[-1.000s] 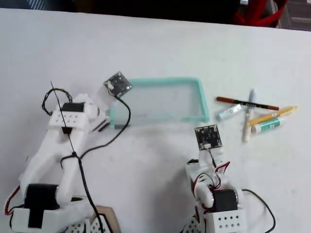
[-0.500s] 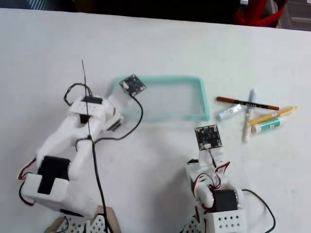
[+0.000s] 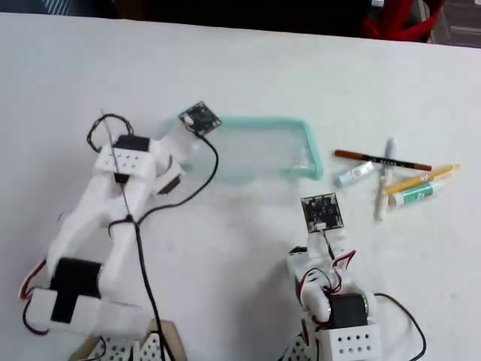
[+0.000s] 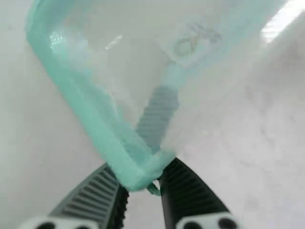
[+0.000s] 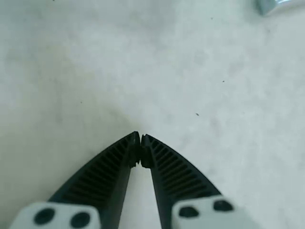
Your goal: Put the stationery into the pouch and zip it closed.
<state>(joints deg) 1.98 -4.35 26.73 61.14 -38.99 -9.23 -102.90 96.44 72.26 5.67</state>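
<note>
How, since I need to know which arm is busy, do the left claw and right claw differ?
The left claw pinches a corner of the pouch; the right claw holds nothing. The left claw sits at the pouch's teal edge; the right claw is over bare table. Both are dark, ribbed and closed.

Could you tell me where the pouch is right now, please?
In the high view the pouch lies mid-table, left of the loose pens, with one corner clamped in the left gripper.
</note>
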